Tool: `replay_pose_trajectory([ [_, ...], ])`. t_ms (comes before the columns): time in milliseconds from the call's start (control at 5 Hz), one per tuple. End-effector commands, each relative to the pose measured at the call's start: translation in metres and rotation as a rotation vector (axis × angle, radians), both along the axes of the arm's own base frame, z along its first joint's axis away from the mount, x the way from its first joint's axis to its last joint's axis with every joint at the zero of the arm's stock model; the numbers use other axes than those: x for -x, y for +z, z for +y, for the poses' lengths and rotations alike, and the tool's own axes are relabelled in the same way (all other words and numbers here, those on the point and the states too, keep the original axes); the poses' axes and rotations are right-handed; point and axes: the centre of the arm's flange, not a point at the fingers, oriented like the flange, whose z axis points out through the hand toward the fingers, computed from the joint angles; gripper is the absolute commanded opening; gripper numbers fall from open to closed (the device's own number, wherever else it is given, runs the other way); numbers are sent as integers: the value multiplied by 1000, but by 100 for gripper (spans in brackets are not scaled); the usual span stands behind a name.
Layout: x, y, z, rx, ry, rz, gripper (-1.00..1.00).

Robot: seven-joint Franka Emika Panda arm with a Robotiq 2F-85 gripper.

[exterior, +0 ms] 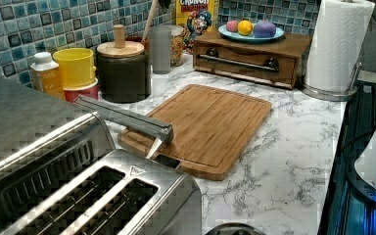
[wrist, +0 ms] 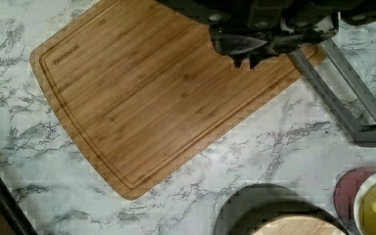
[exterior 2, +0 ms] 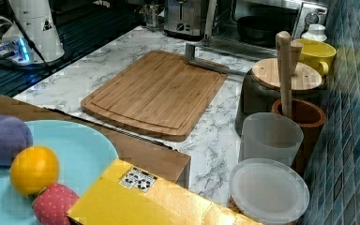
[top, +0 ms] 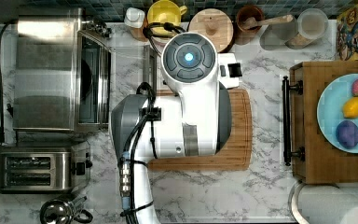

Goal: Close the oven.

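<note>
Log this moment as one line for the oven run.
task: close oven | oven door: open, hanging flat over the counter | gripper: shut, above cutting board, high above door handle | contact: none seen

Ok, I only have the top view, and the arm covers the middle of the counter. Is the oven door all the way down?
Observer: Yes. In the left view the oven door is dropped open, and its bar handle reaches out to the corner of the cutting board.
Operator: Anything inside the oven?
Observer: The right view shows a dark pan in there.
Operator: Where is the gripper relative to the handle?
Observer: In the wrist view the gripper is over the board's edge, well above the bar. It isn't touching.
</note>
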Motion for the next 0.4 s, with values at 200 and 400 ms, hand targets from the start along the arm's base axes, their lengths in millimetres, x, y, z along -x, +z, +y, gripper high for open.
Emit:
replay_pose_trajectory([
  [200,12,-12,-11,-88,98,-69,-100],
  [400,11,-41,-36,-212,207,-57,-100],
])
